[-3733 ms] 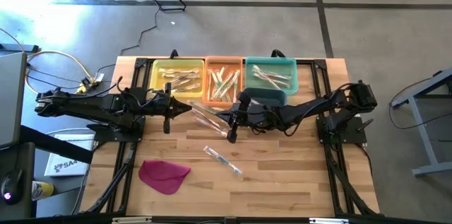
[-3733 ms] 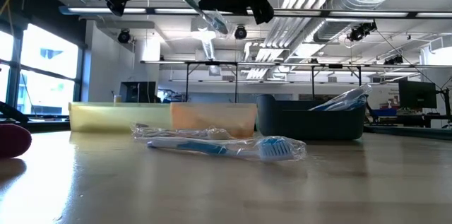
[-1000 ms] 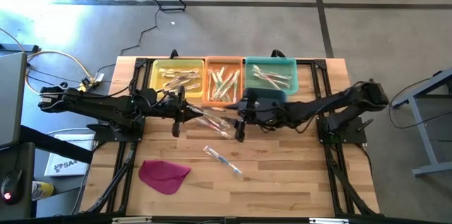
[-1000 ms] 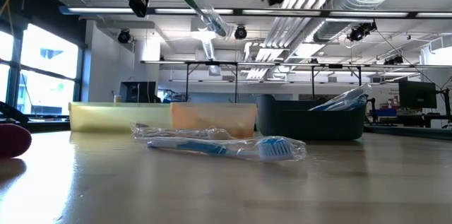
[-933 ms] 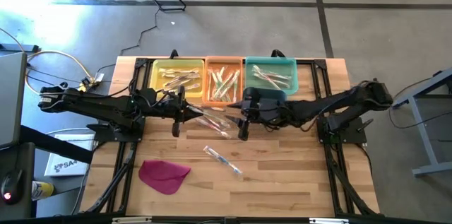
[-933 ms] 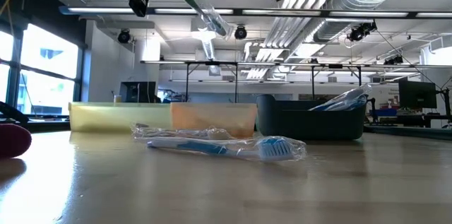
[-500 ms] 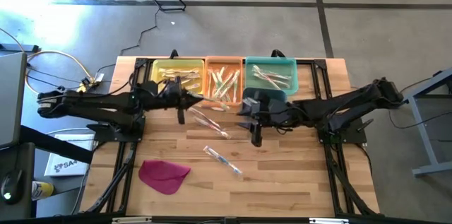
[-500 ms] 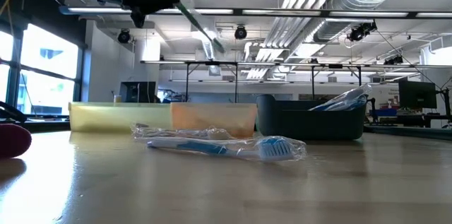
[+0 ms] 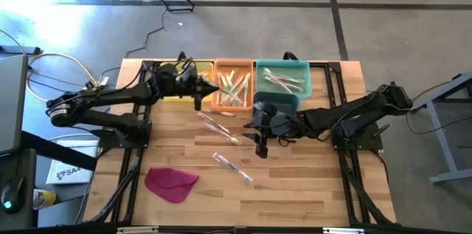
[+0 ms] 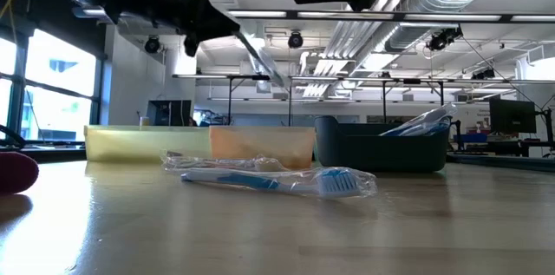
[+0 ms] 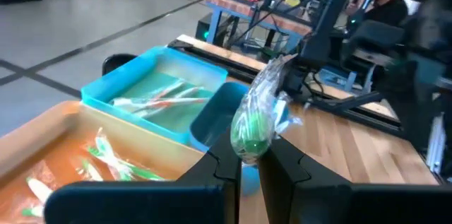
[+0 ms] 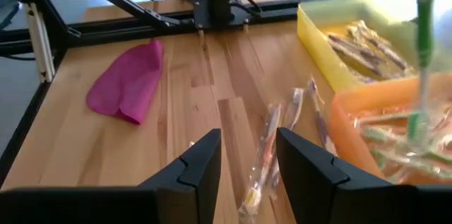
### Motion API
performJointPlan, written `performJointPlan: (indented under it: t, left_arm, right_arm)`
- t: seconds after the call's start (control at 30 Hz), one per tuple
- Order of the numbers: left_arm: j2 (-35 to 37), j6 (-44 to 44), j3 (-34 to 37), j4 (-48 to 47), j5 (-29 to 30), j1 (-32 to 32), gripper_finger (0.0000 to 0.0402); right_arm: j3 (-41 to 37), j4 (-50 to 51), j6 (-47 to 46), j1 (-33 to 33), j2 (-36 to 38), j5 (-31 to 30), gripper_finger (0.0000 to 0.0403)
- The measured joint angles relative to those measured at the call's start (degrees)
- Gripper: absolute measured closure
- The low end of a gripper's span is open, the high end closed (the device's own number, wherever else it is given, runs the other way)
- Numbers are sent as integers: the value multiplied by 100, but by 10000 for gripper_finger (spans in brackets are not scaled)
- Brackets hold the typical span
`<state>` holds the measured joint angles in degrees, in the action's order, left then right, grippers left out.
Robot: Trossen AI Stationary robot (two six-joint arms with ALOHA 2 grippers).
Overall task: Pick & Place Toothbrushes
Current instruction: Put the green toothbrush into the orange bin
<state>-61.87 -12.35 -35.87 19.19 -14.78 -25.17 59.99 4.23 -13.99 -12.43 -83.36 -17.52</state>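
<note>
My left gripper (image 9: 198, 98) hangs over the seam between the yellow bin (image 9: 171, 90) and the orange bin (image 9: 233, 86), shut on a green toothbrush (image 11: 253, 128) in a clear wrapper. The same toothbrush shows slanting in the low view (image 10: 260, 60) and hanging in the right wrist view (image 12: 422, 47). My right gripper (image 9: 259, 147) stands open above the table's middle, holding nothing. Three wrapped toothbrushes (image 9: 218, 126) and a blue one (image 9: 233, 166) lie flat on the wood. My left gripper pinches one end of the wrapped green toothbrush (image 11: 247, 146) between its two fingers (image 11: 224, 167). The fingers come nearly level from the table's left. The toothbrush sticks out past the fingertips and slants down, lifted clear above the bins.
A teal bin (image 9: 283, 77) with toothbrushes stands at the far right of the row, with a small dark blue bin (image 9: 276, 102) in front of it. A magenta cloth (image 9: 171, 182) lies near the front left. Black frame rails run along both table sides.
My left gripper has swung from the table's middle toward the far edge with the green toothbrush, and now hangs over the yellow and orange bins. The toothbrush stays clear of the table. My right gripper has shifted a little toward the right edge.
</note>
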Motion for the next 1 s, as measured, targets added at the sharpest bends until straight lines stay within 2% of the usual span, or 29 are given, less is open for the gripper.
performJointPlan:
  t: [0.17, 0.33, 0.53, 0.73, 1.0]
  left_arm:
    - [-620, -4, -367, -186, -277, -270, 379]
    - [-1247, -19, -654, -226, -295, -453, 373]
    - [-1868, -21, -1018, -225, -236, -575, 376]
    - [-2275, -23, -1303, -298, -236, -597, 377]
    - [-2586, -145, -1330, -416, -32, -601, 377]
  right_arm:
    - [0, 32, -285, 4, -149, 10, 275]
    - [7, 111, -410, 2, -216, 270, 275]
    - [5, 179, -426, -66, -333, 299, 275]
    - [-4, 181, -447, -111, -430, 295, 275]
    - [7, 87, -449, -125, -557, 300, 275]
